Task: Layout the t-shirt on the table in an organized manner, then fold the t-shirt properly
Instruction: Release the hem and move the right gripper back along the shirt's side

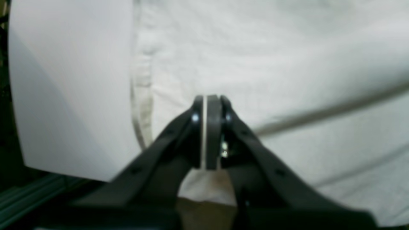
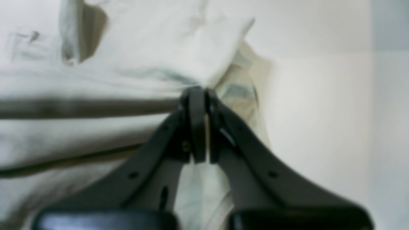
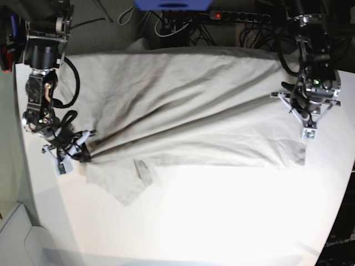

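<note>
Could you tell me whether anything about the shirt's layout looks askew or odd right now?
Yes. The t-shirt is not flat: long creases fan out from the right gripper, which pinches bunched cloth at the shirt's edge. A sleeve lies crumpled and folded on the table. The left gripper is shut above the opposite edge.

The left gripper (image 1: 209, 99) rises from the bottom of the left wrist view, its 2 black jaws pressed together, and a thin pale line shows between them. The t-shirt (image 1: 271, 64) fills everything right of the gripper and beyond it, with 1 dark crease running diagonally. Its hemmed edge lies left of the gripper, on the white table (image 1: 70, 89).
</note>
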`<control>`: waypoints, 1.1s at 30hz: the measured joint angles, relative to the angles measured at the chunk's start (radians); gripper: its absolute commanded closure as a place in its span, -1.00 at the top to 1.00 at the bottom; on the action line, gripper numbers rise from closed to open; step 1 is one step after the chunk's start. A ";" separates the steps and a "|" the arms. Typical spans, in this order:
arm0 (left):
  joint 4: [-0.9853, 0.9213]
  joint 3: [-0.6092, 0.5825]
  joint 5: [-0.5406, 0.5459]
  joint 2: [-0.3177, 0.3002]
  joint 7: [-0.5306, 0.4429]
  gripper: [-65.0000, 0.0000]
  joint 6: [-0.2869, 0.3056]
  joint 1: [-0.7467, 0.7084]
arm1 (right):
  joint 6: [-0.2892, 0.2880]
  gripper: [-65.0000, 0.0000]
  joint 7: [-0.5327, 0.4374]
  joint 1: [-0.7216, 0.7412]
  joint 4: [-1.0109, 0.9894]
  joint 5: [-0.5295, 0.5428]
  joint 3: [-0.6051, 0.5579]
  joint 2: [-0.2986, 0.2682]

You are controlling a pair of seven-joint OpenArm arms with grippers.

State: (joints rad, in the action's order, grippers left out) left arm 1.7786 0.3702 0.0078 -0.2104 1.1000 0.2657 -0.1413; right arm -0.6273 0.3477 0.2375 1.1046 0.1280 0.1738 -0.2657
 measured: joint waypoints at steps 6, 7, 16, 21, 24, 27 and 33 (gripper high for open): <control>0.045 0.000 0.000 0.000 0.000 -0.89 0.000 0.001 | 0.001 -0.89 0.083 0.003 0.001 0.001 0.000 0.000; 0.045 0.000 0.000 -0.001 0.000 -0.82 0.000 0.003 | 0.000 -0.83 0.103 0.003 0.001 0.000 0.000 0.000; -0.111 0.002 -0.002 0.003 -0.008 0.37 0.002 0.165 | 0.006 -0.43 0.131 -0.009 0.114 0.001 -0.029 -0.022; -0.347 0.006 -0.008 0.038 -0.101 0.39 -0.006 0.326 | 0.007 -0.43 0.134 -0.027 0.195 0.002 -0.029 -0.025; -0.470 0.000 -0.002 0.053 -0.142 0.39 -0.002 0.369 | 0.007 -0.43 0.131 -0.031 0.197 0.003 -0.030 -0.023; -0.573 0.000 -0.011 0.047 -0.193 0.39 -0.008 0.388 | 0.007 -0.43 0.129 -0.033 0.187 0.003 -0.028 -0.024; -0.825 0.002 0.005 0.000 -0.415 0.39 -0.001 0.484 | 0.004 -0.43 0.135 -0.034 0.149 0.002 -0.030 -0.050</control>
State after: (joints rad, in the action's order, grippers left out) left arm 0.9539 0.3717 0.0124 -0.2108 0.6853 0.2646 0.3431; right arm -0.6235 0.4831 0.2039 1.2533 0.1303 0.1436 -0.3157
